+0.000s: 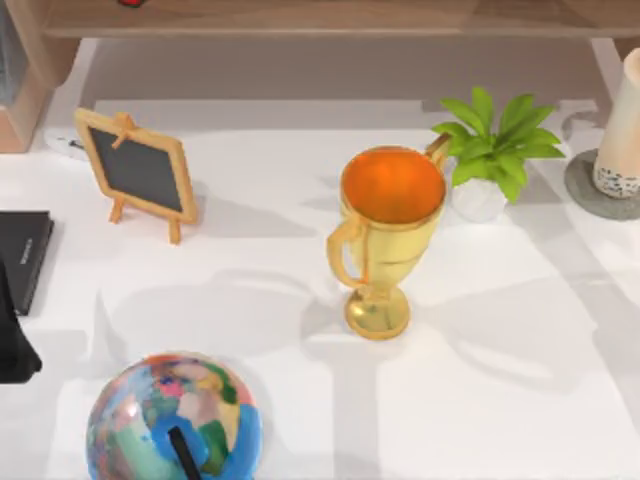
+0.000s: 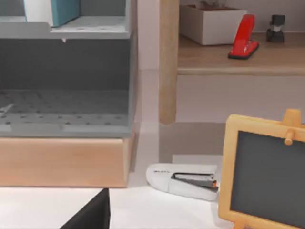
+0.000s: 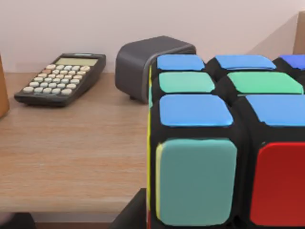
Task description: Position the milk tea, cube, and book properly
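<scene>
Right wrist view is showing the cube (image 3: 224,143) held in my right claw at the wooden shelf (image 3: 71,157); I cannot tell the left claw's state. Milk tea (image 1: 622,130) is resting on its coaster (image 1: 600,190) at the surface's right edge; the book (image 2: 52,10) is standing in the grey rack (image 2: 66,62).

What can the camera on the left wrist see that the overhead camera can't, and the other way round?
Left wrist view alone: the teal book standing on a grey shelf, a red stapler and a white box on the wooden shelf.

Top view alone: the gold trophy, plant, globe and milk tea on its grey coaster.

Both: the little chalkboard easel and the white stapler beside it.
</scene>
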